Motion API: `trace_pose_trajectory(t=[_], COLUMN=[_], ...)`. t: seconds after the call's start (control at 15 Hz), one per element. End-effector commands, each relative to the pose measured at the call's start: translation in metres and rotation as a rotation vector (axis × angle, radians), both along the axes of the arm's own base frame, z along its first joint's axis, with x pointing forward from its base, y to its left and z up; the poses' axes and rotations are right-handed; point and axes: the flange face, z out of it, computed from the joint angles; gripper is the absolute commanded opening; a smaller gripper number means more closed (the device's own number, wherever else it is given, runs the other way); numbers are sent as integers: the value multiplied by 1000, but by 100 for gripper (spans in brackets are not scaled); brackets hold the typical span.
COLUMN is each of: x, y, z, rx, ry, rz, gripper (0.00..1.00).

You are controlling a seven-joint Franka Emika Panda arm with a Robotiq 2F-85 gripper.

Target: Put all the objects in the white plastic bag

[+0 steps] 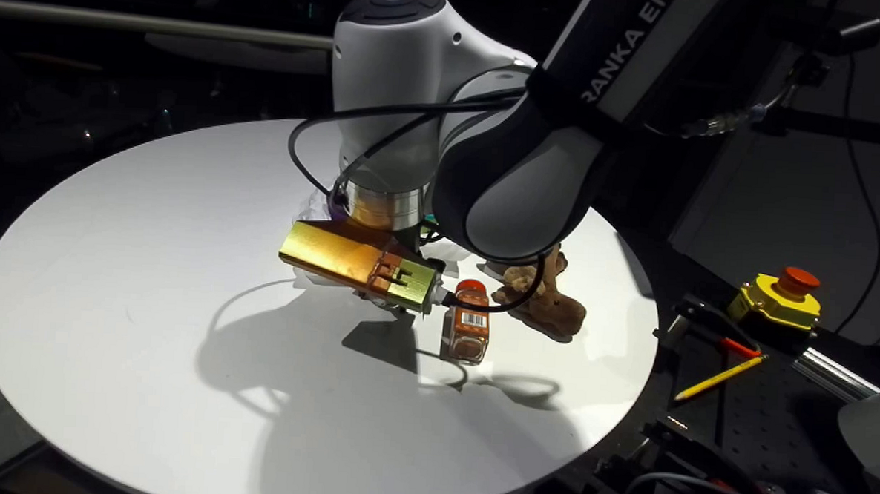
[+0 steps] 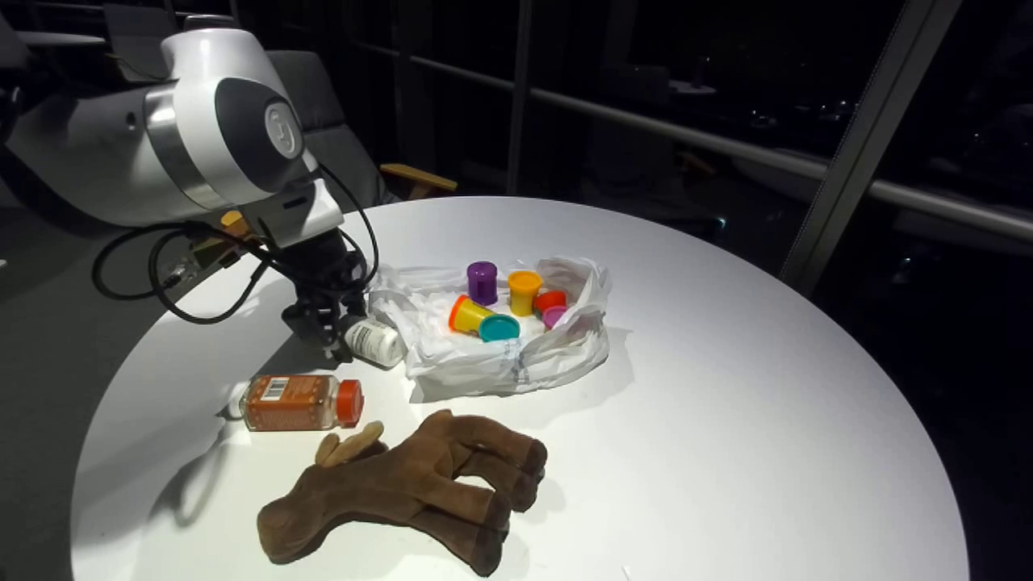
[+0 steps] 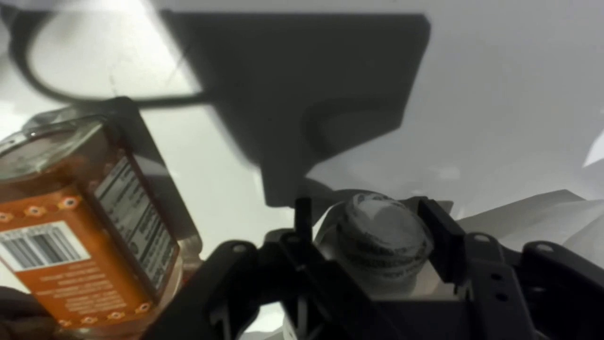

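In an exterior view the white plastic bag (image 2: 476, 375) lies spread on the table. Several toy cups sit in it: purple (image 2: 483, 284), yellow (image 2: 523, 294), teal (image 2: 500, 328), red (image 2: 550, 302). A white bottle (image 2: 375, 342) lies tilted at the bag's edge. My gripper (image 3: 365, 204) has its fingers on both sides of that bottle; the right one appears to touch it, contact on the left is unclear. Beside the gripper rests a spice jar with a red lid (image 2: 294, 402), also in the wrist view (image 3: 89, 264). A brown plush moose (image 2: 411, 484) lies nearest that camera.
A round white table (image 1: 147, 323) carries everything. Outside its edge stand a yellow-and-red stop button (image 1: 783, 299) and a yellow pencil (image 1: 720, 378). Black cables (image 2: 210, 315) loop out from the wrist. My arm hides most of the bag in an exterior view.
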Motion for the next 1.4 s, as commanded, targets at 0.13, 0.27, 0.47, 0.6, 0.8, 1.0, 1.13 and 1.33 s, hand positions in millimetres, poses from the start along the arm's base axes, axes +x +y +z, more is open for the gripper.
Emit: trace_pose_trajectory(t=[0.13, 0.27, 0.47, 0.6, 0.8, 1.0, 1.13, 1.33], x=[4, 0, -8, -11, -14, -17, -19, 0], y=[1, 5, 13, 13, -3, -27, -22, -11], z=[4, 8, 32, 57, 100, 129, 132, 138], rx=[12, 31, 89, 131, 230, 332, 398, 501], ry=[-9, -4, -10, -30, -111, -206, -248, -310], rz=[-16, 10, 104, 166, 224, 248, 254, 269], gripper=[27, 27, 27, 27, 27, 27, 27, 27])
